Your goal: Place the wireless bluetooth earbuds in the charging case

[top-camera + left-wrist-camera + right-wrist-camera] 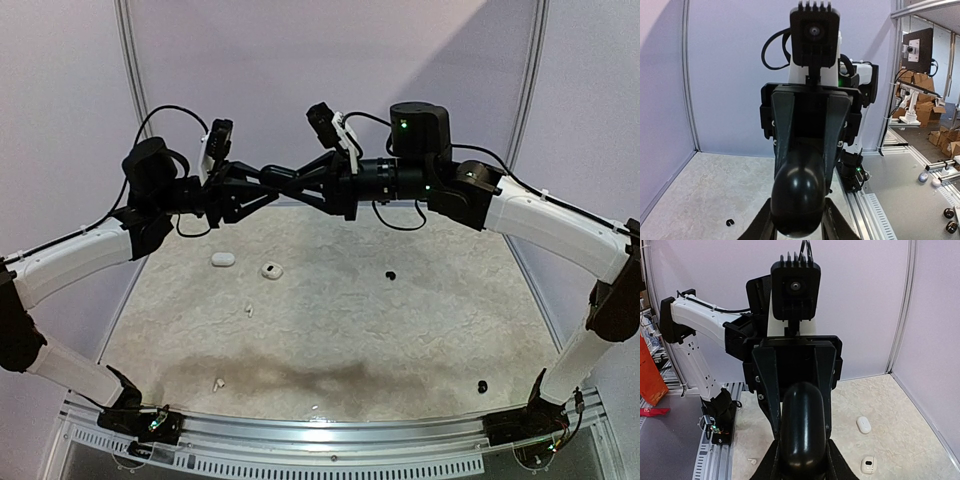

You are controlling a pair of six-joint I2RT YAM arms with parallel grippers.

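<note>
We saw the left pincer (799, 226) and right pincer (802, 462) both clamped on the black case (797, 197) in mid-air. We judged it needed opening next, with the earbuds (390, 274) lying on the desk (400, 330).

Soft even light, faint shadows, slight blur

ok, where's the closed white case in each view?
Top external: closed white case on the mat, left of centre.
Left wrist: not in it.
Right wrist: the case sits lower right.
Shared landmark: open white case beside it in both; black case fills both wrist views' lower centre.
</note>
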